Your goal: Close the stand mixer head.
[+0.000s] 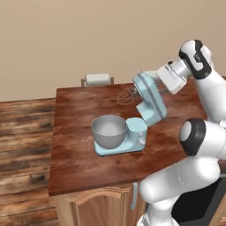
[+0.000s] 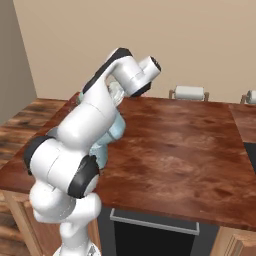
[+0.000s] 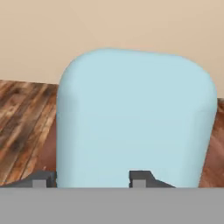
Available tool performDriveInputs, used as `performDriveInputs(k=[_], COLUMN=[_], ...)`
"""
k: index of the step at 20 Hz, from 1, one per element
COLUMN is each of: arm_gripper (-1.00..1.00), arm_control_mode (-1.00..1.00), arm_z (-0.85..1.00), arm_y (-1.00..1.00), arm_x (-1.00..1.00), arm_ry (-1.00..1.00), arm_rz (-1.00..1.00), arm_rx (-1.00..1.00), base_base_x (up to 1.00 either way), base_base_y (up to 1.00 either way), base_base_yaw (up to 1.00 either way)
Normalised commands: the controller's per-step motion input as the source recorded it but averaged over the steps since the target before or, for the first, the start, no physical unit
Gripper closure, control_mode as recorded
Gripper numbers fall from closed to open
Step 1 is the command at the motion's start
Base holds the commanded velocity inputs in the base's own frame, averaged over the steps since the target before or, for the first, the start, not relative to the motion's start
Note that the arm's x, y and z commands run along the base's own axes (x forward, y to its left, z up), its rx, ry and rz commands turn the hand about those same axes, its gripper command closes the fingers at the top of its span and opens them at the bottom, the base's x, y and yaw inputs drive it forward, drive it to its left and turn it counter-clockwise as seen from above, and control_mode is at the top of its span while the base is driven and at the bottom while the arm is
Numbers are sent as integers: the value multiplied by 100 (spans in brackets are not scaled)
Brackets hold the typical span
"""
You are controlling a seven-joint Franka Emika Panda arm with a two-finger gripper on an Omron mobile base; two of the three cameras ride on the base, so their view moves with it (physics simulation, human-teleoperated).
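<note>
The light-blue stand mixer head (image 1: 150, 98) is tilted up and back on its neck, with the wire whisk (image 1: 127, 96) raised above the grey bowl (image 1: 109, 130). The bowl sits on the flat light-blue base (image 1: 132, 142). My gripper (image 1: 158, 80) is at the top face of the head, near its raised front end, its white hand right against it. In the hand view the head (image 3: 135, 118) is very close, and my gripper (image 3: 91, 179) is open, its fingertips (image 3: 140, 178) set apart against the blue surface. In the right base view my arm hides most of the mixer head (image 2: 115, 129).
The mixer stands on a dark wood counter (image 1: 79, 163) above cabinet doors. A paper towel holder (image 1: 97, 79) stands at the counter's back edge, also in the right base view (image 2: 189, 92). Wooden floor lies to the left. A beige wall is behind.
</note>
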Motion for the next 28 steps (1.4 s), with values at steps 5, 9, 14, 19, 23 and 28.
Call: performDriveInputs(k=[5,9,14,19,23,28], arm_gripper=[-100,-100,-100,-100,-100,-100], arm_control_mode=[-100,-100,-100,-100,-100,-100], arm_z=[-91,-100,-61,19,22,1], arm_y=[100,100,100,93,24,1], arm_x=[13,0,-2,-56,-73,-60], arm_ry=[-4,-16,-29,-55,-45,-24], arm_rz=[40,32,26,6,-2,-2], arm_rx=[-5,-13,-22,-45,-23,-9], base_base_x=[0,0,0,0,0,0], base_base_y=[0,0,0,0,0,0], base_base_yaw=[0,0,0,0,0,0])
